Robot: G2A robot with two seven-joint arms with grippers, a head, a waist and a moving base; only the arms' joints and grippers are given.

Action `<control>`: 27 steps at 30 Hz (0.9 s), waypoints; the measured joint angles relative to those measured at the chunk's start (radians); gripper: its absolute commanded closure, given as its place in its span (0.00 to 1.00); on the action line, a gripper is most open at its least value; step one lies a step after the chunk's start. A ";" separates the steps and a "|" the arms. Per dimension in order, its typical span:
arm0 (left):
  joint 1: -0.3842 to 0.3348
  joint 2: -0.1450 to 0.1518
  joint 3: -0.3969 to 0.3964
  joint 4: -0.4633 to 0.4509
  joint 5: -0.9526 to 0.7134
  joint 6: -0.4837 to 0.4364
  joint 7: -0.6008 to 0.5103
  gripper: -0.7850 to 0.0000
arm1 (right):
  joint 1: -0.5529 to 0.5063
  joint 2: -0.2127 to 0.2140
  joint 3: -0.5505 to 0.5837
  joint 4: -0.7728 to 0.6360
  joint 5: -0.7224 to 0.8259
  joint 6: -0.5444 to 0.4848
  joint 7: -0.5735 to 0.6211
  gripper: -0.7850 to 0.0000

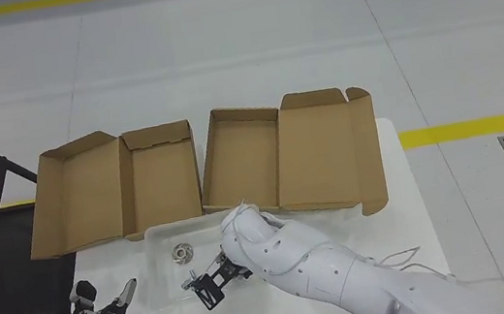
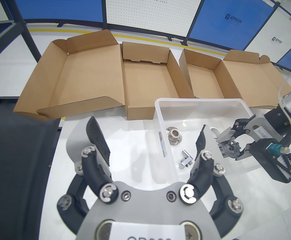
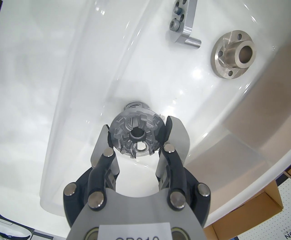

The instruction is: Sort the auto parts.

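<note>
Cardboard lines the far side of the white table [image 1: 408,232]. An open brown cardboard box [image 1: 163,185] lies at 11 o'clock from the clear plastic bin [image 2: 197,100], with its lid flap spread flat. A second open brown box [image 1: 242,158] lies at 1 o'clock, and both show bare floors. At 8 to 9 o'clock from the bin, the left gripper [image 2: 147,126] hangs over the table, its black ribbed fingers spread wide with nothing between them.

Inside the bin, toward its 9 o'clock end, a silver flanged metal bushing [image 2: 174,135] sits flange down and bore up. A small silver angled bracket [image 2: 186,159] lies near it, at roughly 5 o'clock. Further right, near the bin's middle, the right gripper [image 3: 137,134] is clamped on a dark grey toothed cast-metal hub [image 3: 136,138], with one pad on each side of its notched rim. Whether the hub's stub end touches the bin floor cannot be told.

The hub looks rigid and dense, probably heavy for its size, and bare metal is likely to be slippery. Its notches give the pads some purchase. A hold straight across the rim, as here, seems sounder than one on the narrow stub.

On the way to either box, the bin's far wall and then the box's near wall stand in the path and would need clearing. The bushing and bracket sit apart at 9 to 10 o'clock of the hub, and the left gripper is outside the bin, well apart.
</note>
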 measured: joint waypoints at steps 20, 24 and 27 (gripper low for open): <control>0.000 0.000 0.000 0.000 0.000 0.000 0.000 0.00 | -0.180 0.160 0.280 -0.602 -0.011 0.077 0.379 1.00; 0.000 0.000 0.000 0.000 0.000 0.000 0.000 0.00 | -0.259 0.193 0.383 -0.742 0.020 0.094 0.465 1.00; 0.000 0.000 0.000 0.000 0.000 0.000 0.000 0.00 | -0.276 0.199 0.406 -0.763 0.024 0.096 0.477 1.00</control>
